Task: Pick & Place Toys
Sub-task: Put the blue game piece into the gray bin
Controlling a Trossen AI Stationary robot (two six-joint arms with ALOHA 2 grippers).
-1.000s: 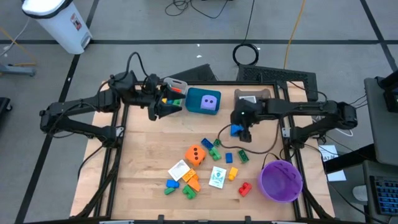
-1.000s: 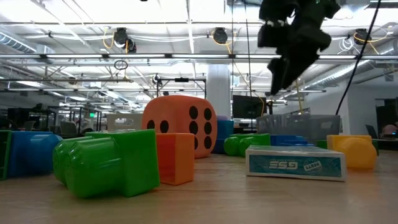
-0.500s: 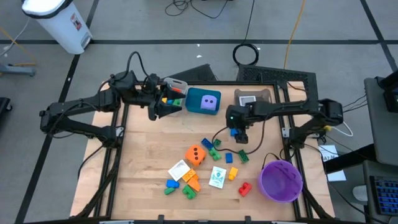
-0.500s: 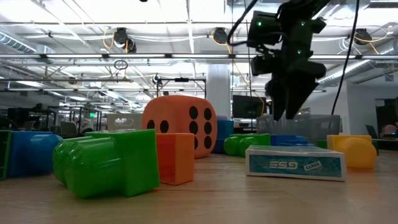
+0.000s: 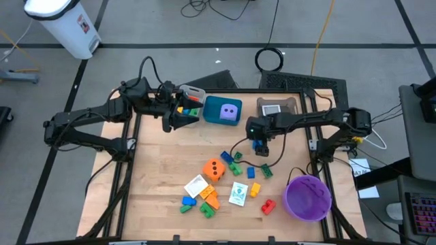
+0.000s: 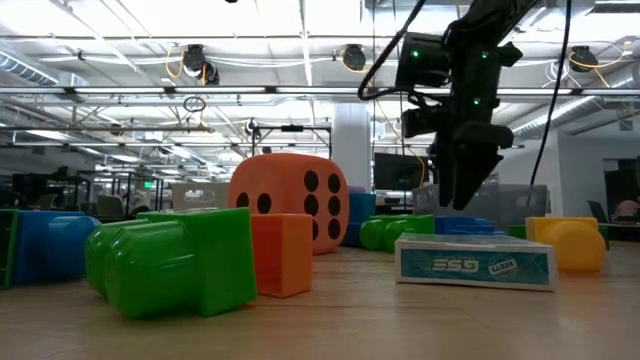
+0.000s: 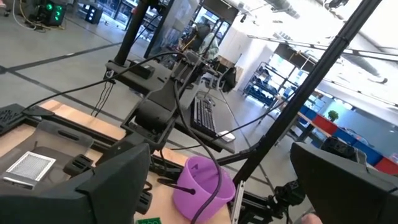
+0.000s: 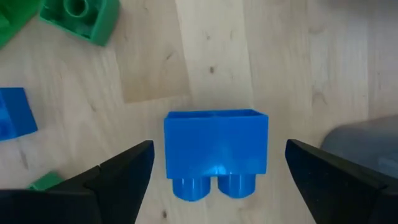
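Hovering over the bench, the right gripper [image 8: 214,171] had its jaws spread wide, a blue brick [image 8: 216,153] lying directly between and below them, long axis spanning the gap. The left gripper [image 5: 182,117], jaws also open, waited well apart.

In the low view, a flat white and teal card box [image 6: 475,262] lies on the table just below and in front of the right gripper [image 6: 462,196]; its side bears pale letters that seem to read "ESG", with a smaller word beside them too small to read. No other text is legible.
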